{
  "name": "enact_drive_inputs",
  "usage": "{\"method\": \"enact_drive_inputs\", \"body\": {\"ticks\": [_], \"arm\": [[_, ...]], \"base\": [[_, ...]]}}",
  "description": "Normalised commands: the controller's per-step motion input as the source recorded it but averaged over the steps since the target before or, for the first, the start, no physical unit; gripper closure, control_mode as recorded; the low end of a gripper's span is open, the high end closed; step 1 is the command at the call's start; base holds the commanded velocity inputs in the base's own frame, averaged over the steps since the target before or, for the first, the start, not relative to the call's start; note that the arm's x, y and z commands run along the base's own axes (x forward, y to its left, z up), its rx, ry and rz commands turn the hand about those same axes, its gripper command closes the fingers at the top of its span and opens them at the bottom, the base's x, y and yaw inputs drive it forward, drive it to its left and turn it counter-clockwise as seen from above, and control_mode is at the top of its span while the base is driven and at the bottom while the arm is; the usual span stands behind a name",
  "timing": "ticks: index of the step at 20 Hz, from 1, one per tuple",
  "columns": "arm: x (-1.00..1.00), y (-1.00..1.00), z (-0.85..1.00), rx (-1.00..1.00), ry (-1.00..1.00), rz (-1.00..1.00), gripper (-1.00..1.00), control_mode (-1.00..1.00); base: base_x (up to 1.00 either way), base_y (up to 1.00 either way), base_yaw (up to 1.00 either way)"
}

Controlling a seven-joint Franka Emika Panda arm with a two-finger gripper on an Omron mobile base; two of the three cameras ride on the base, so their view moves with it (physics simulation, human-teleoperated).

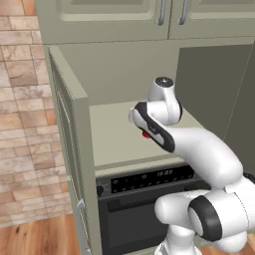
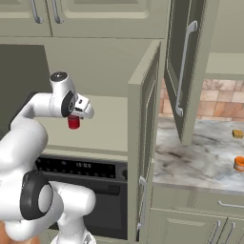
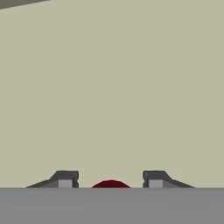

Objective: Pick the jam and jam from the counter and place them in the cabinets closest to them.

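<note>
Red jam jar (image 2: 73,122) was seen clamped in the jaws, hanging under the gripper (image 2: 74,119), inside the open cabinet bay above the oven (image 1: 144,199). In the hand view a red sliver of the jar (image 3: 111,184) was seen between the two fingertips (image 3: 65,179), with plain shelf (image 3: 113,87) beyond. The jar was judged to be just above the shelf, not yet set on it; contact could not be confirmed.

Step in hand, as judged: placement of this jar on the shelf over the oven.
- Descent to be kept straight and slow, jar held upright, until its base is seated.
- Jaws to be parted only once the jar is resting, otherwise a drop and a roll toward the shelf edge is likely.
- Jar to be set well back from the front edge of the shelf, clear of the side panel (image 2: 143,119) right of the oven.
- Retreat to be made straight up, then back out, so the jar is not clipped by a fingertip.

Counts:
- Red jars: one, in the jaws.
- Small orange items on the counter (image 2: 190,162), right of the oven: two, one nearer (image 2: 239,163), one farther (image 2: 237,134); too small to identify.
- Open doors (image 2: 183,71): three, one above the counter and one on each side of the bay above the oven.
- Ovens: one.
</note>
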Motion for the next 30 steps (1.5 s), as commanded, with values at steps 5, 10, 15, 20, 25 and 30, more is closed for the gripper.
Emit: {"method": "enact_drive_inputs", "body": {"ticks": [5, 10, 15, 20, 25, 30], "arm": [[0.19, 0.0, -0.16, 0.0, 0.0, 0.0, 1.0, -1.0], [0.16, 0.0, -0.15, 0.0, 0.0, 0.0, 1.0, -1.0], [0.12, 0.0, -0.15, -0.01, 0.0, 0.0, 1.0, -1.0], [0.05, 0.0, -0.13, -0.01, 0.0, 0.0, 1.0, -1.0], [0.03, 0.0, -0.12, -0.01, 0.0, 0.0, 1.0, -1.0], [0.01, 0.0, -0.09, -0.01, 0.0, 0.0, 1.0, -1.0]], "base": [[0.0, 0.0, 0.0], [0.0, 0.0, 0.0], [0.0, 0.0, 0.0], [0.0, 0.0, 0.0], [0.0, 0.0, 0.0], [0.0, 0.0, 0.0]]}}
